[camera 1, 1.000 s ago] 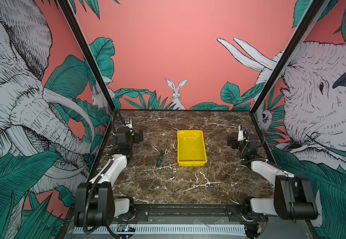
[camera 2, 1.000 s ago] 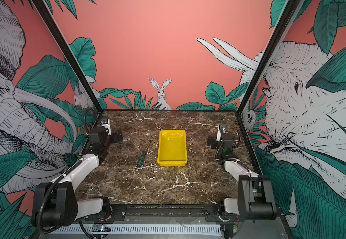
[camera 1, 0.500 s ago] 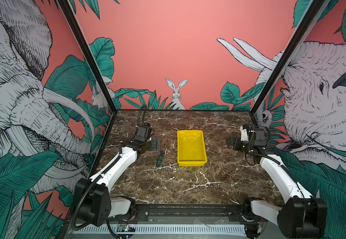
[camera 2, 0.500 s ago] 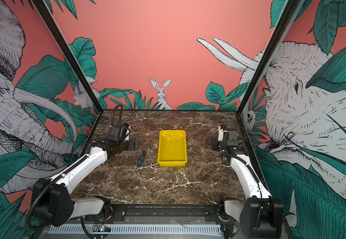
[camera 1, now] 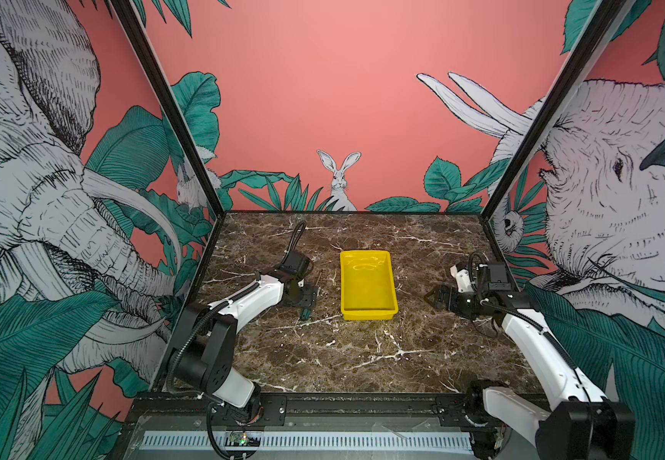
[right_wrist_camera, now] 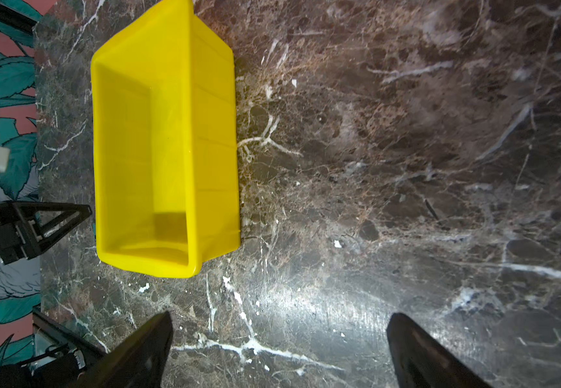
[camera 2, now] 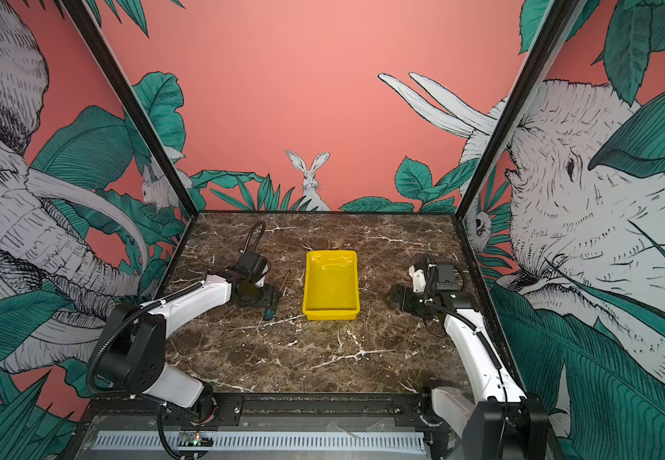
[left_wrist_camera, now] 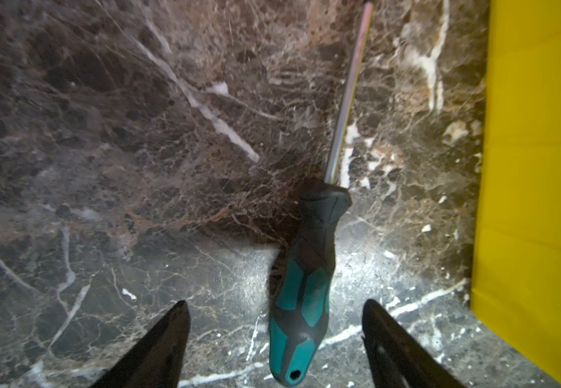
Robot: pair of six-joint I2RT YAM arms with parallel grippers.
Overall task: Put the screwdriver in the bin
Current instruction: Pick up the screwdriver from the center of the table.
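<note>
The screwdriver (left_wrist_camera: 306, 268), with a teal and black handle and a thin metal shaft, lies flat on the marble table just left of the bin, its shaft pointing toward the back wall. The bright yellow bin (camera 1: 368, 314) (camera 2: 333, 314) sits mid-table with nothing in it. My left gripper (left_wrist_camera: 274, 307) (camera 1: 306, 304) (camera 2: 270, 304) is low over the handle and open, one finger on each side with a gap to both. From above it hides most of the handle; only the butt end of the screwdriver (camera 1: 304, 316) (camera 2: 269, 314) shows. My right gripper (right_wrist_camera: 281, 319) (camera 1: 430, 296) stands open right of the bin, holding nothing.
The bin's long side wall (left_wrist_camera: 541, 168) runs close beside the screwdriver. Patterned enclosure walls close off the table at the left, right and back. Bare marble (camera 1: 362, 358) lies in front of the bin. A black rail (camera 1: 323, 402) runs along the table's front edge.
My left arm swung in from the table's left edge and came down over the screwdriver, its jaws narrowing around the handle. The right arm lifted off its rest and reached a little toward the bin.
</note>
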